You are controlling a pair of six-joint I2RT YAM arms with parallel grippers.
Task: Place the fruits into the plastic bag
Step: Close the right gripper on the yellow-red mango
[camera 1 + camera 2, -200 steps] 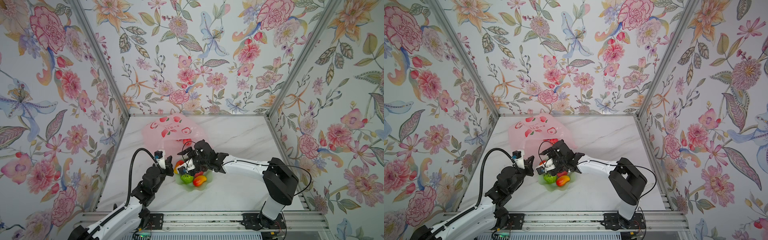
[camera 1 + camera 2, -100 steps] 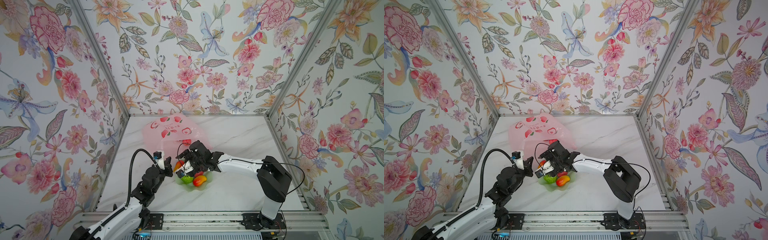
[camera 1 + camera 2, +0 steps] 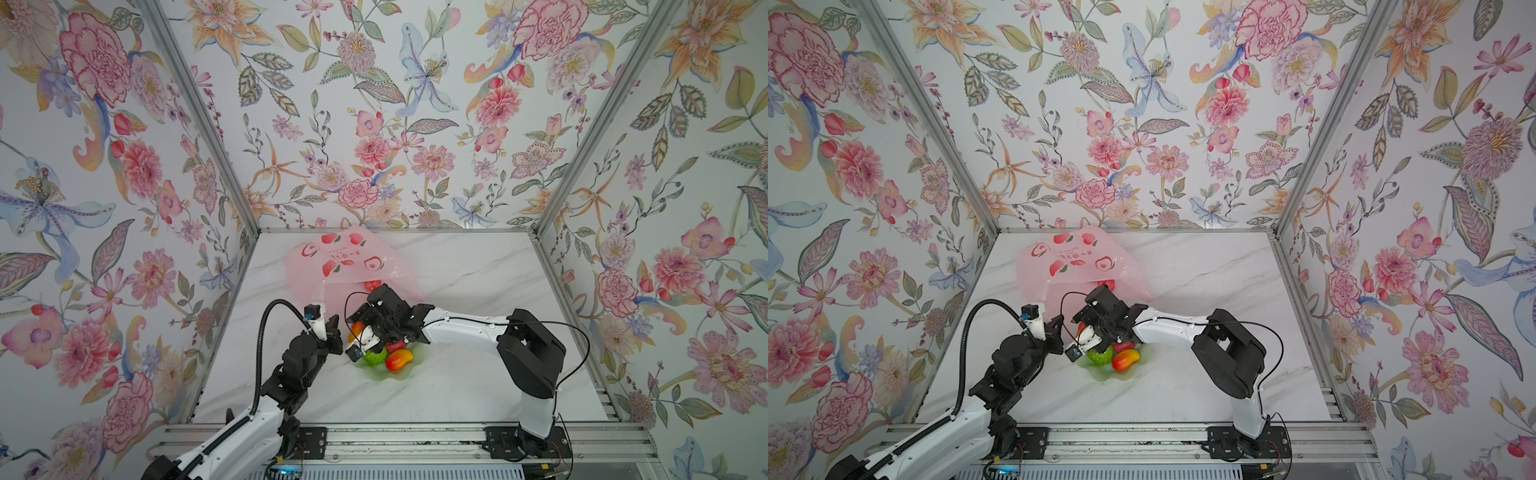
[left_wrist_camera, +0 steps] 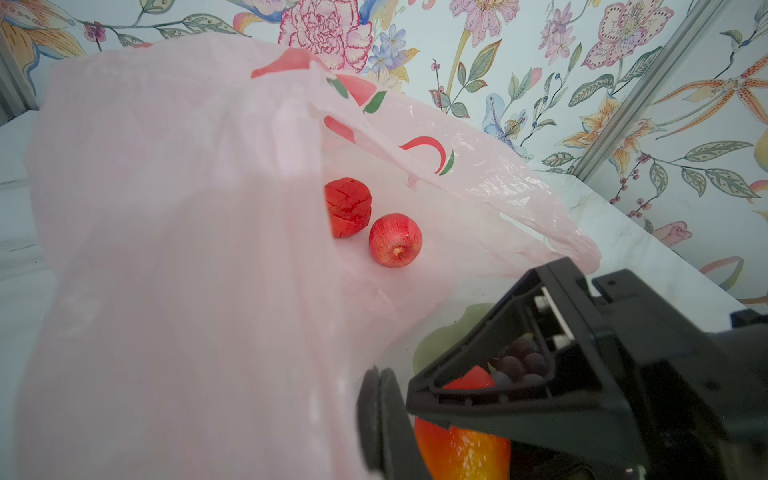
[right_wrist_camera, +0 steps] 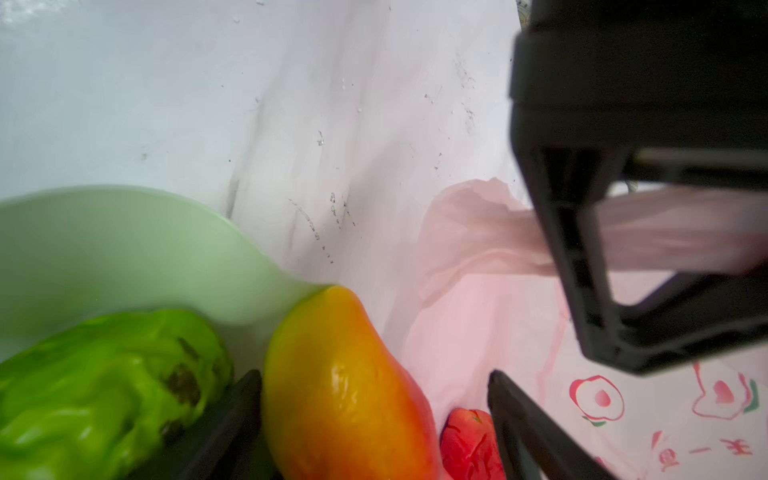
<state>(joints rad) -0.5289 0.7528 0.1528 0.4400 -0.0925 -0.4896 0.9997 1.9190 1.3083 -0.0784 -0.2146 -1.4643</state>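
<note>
Down the middle of the white marble tabletop [image 3: 465, 270], the thin translucent pink plastic bag [image 3: 332, 266] printed with red peaches lies crumpled toward the back wall, its mouth facing the arms. Left gripper [image 3: 333, 326] is pinched tight on a twisted strip of the bag's edge and holds it raised, which is clear in the right wrist view. Inside the bag, the left wrist view picks out a wrinkled red fruit [image 4: 348, 207] and a round red apple [image 4: 395, 240], right beside each other. Over to the right gripper [image 5: 374, 374]: its jaws are spread either side of a glossy red-yellow mango [image 5: 332, 382] at the rim of the pale green scalloped plate [image 3: 399, 376]. One finger sits against the mango, and a gap shows at the other. A bumpy green fruit [image 3: 375, 357] and a second mango [image 3: 400, 359] sit side by side on the plate.
</note>
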